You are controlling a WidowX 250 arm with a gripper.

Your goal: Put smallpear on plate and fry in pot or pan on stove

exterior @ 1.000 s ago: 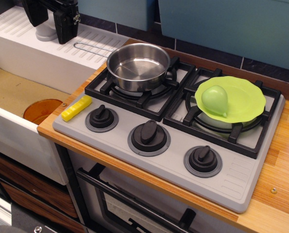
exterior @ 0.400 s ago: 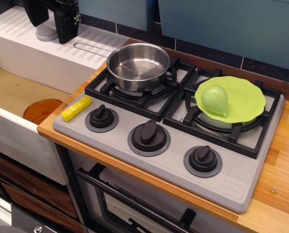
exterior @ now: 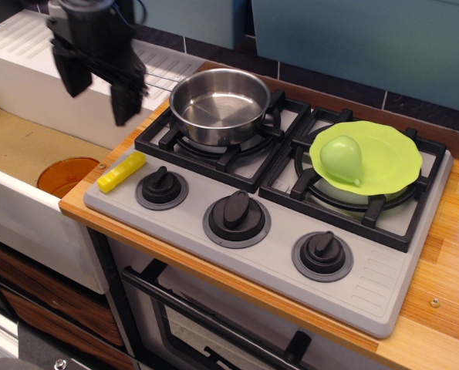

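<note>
Fry (exterior: 122, 171): yellow ridged stick, lying flat at the front-left corner of the stove (exterior: 268, 254), just beside the leftmost knob (exterior: 161, 186) and close to the worktop's left edge. Long axis runs diagonally, near end toward the front-left corner. Not yet picked up; judged the step in hand.

Gripper (exterior: 96, 96): black, two fingers spread wide, nothing between them. Hangs above the worktop's left edge, behind the fry and left of the pan.

Handling note: the fingers are best set across the fry's short width, so the wrist should turn until the jaws straddle the stick rather than run along it. Descend straight onto its middle. The stick lies near the stove's edge and the sink (exterior: 28, 154) drop beyond, so a push to the left risks knocking it off. Lift high enough to clear the pan's wall before moving in.

Pot or pan (exterior: 219, 105): steel saucepan on the rear-left burner grate, wire handle pointing toward the back-left. Contents: none visible; polished base shows bare.

Plate (exterior: 391, 158): lime-green, on the right burner grate. Contents: one smallpear (exterior: 341, 159), resting on the plate's left portion, tapered tip toward the front. This half of the task reads as complete.

Sink: left of the worktop, orange disc (exterior: 65, 176) lying in it.
</note>
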